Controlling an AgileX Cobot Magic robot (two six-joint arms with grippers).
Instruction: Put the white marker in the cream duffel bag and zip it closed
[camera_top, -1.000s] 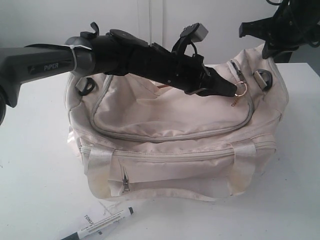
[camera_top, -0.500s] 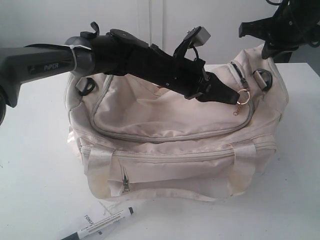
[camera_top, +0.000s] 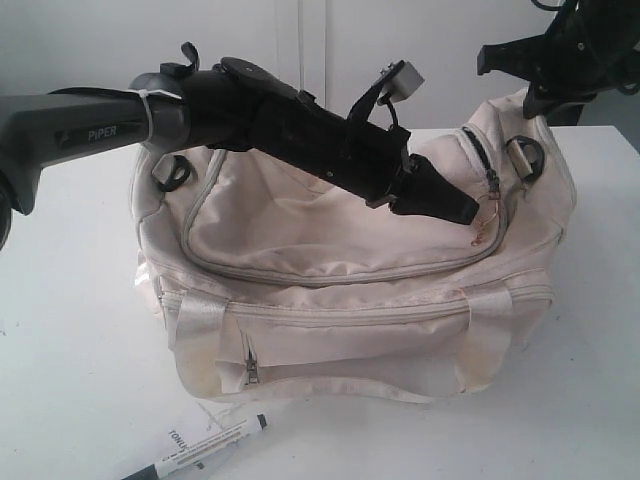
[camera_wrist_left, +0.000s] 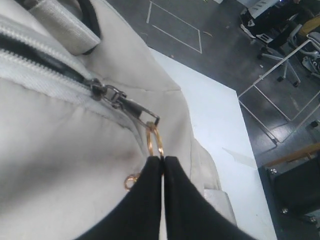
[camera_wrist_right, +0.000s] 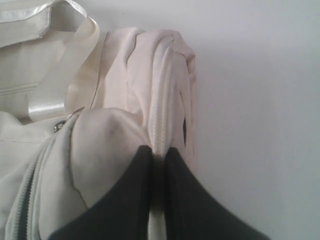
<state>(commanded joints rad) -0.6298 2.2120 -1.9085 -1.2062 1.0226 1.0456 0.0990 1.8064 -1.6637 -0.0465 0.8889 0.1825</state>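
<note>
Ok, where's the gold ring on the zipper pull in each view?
Exterior: gold ring right of centre atop the cream duffel bag, at the left claw tip.
Left wrist: centre, pinched by that claw.
Right wrist: not in it.
Shared landmark: zipper slider, beside the ring in exterior and left wrist.

Printed "PiPER" in pale letters on the grey left arm (camera_top: 102, 132). Printed "TON", then cut off, on the paper tag (camera_top: 177, 438), near left. Black print on the white marker (camera_top: 208, 446), too small to read.
</note>
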